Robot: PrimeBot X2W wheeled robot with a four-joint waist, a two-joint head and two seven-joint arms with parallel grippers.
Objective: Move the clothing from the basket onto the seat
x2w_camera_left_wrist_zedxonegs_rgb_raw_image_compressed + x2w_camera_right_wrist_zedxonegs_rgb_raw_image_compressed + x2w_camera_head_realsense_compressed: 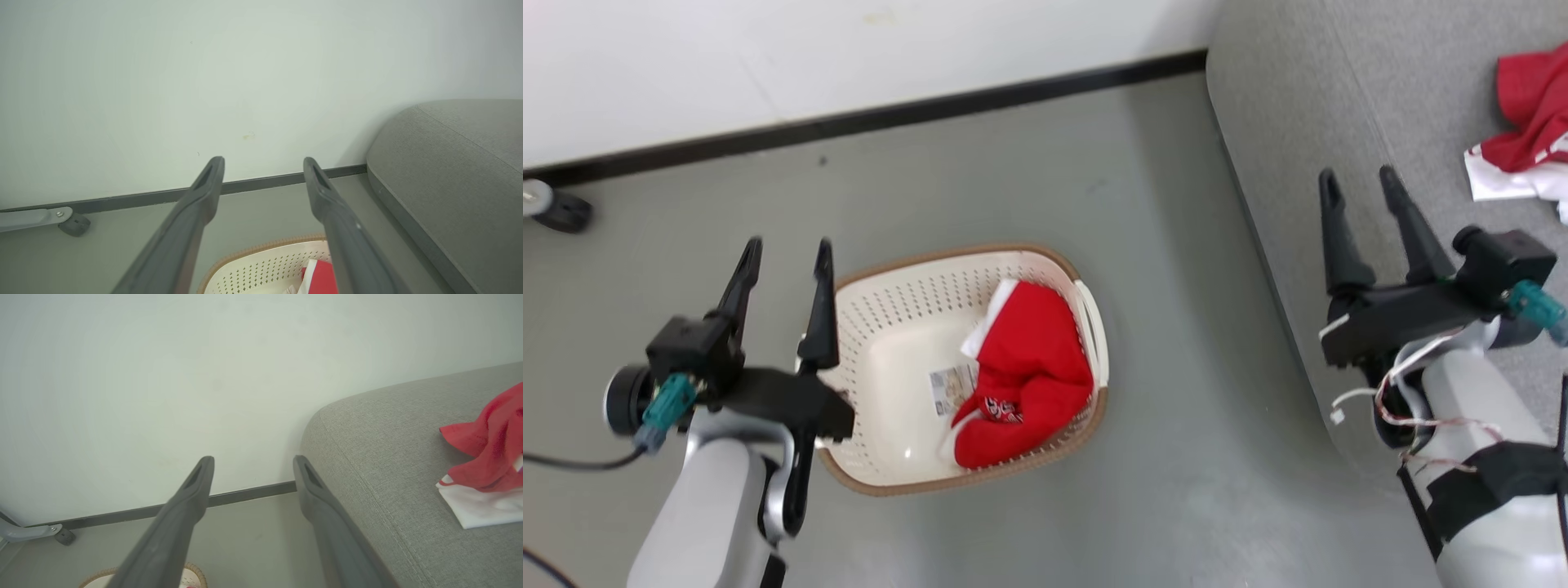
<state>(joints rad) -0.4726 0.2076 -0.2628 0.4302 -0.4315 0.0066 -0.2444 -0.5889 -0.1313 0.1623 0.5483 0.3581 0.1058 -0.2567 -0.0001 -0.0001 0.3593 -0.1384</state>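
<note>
seat point(1307, 122) was the biggest thing in frame: grey upholstery down the right side, one of it. grey floor point(1013, 163) to its left, white wall point(768, 57) behind with a dark skirting strip. one basket point(898, 302) sat on the floor near the seat's edge, not touching it; i'd guess it was parked there so the arms reach both. inside it, one red garment point(1029, 367) was bunched against the seat-side wall, white collar edge up, partly covering the one label sticker point(953, 388) on the bottom. a second red garment point(1531, 122) lay crumpled on the seat at the frame edge, white part showing beneath; it was cut off, so i couldn't tell if that heap was one piece or more. my count: two red heaps, one delivered, one left to move. two grippers, two fingers each. left gripper point(789, 243) hovered over the basket's left rim, jaws spread wide, nothing in them; my read, staged for the next pick. right gripper point(1356, 173) hovered over the seat's near edge, also spread wide and empty, apart from the garment there. one small caster point(560, 208) at far left by the wall.
</note>
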